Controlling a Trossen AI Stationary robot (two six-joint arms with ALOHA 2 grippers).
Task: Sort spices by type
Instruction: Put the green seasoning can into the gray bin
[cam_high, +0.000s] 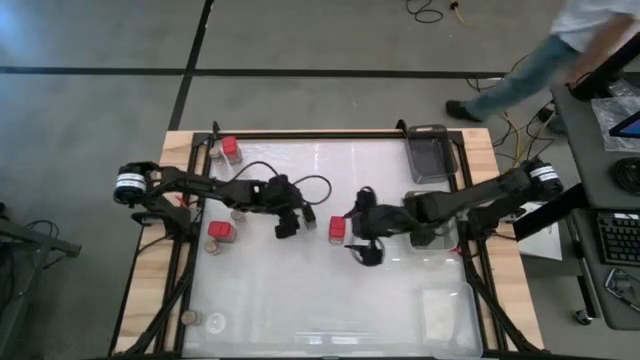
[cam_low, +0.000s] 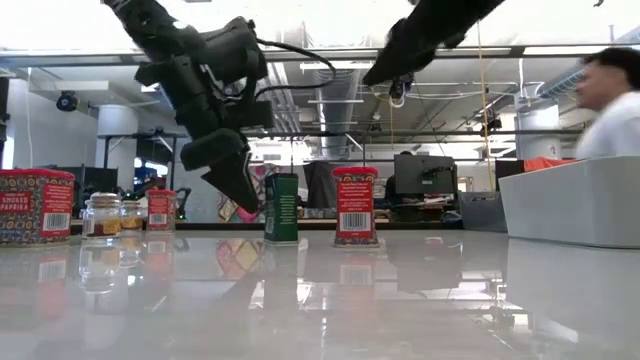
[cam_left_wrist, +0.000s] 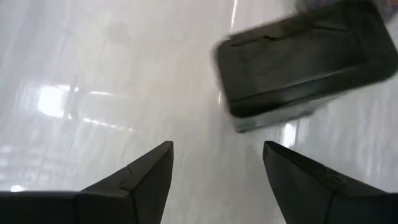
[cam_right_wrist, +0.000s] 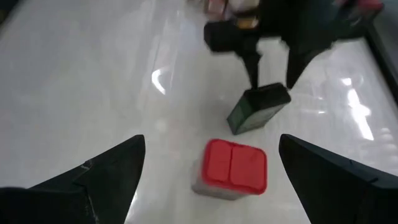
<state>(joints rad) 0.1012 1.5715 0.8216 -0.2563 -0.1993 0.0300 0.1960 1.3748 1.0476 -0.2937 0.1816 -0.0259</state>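
A dark green-black spice block (cam_high: 309, 212) stands upright near the table's middle, with a red-topped block (cam_high: 337, 230) just right of it; both stand on their bases in the low view (cam_low: 281, 208) (cam_low: 355, 205). My left gripper (cam_high: 291, 222) is open and hangs just left of the dark block (cam_left_wrist: 305, 62), close above the table. My right gripper (cam_right_wrist: 211, 138) is open wide and raised above the red block (cam_right_wrist: 230, 168). More red blocks (cam_high: 230, 148) (cam_high: 220, 232) and small round jars (cam_high: 238, 215) (cam_high: 190, 318) stand along the left side.
A dark tray (cam_high: 430, 155) sits at the far right corner, a second tray (cam_high: 432, 238) lies under my right arm, and a clear tray (cam_high: 440, 312) is at the near right. A person (cam_high: 560, 50) walks past beyond the far right corner. The near middle of the table is bare.
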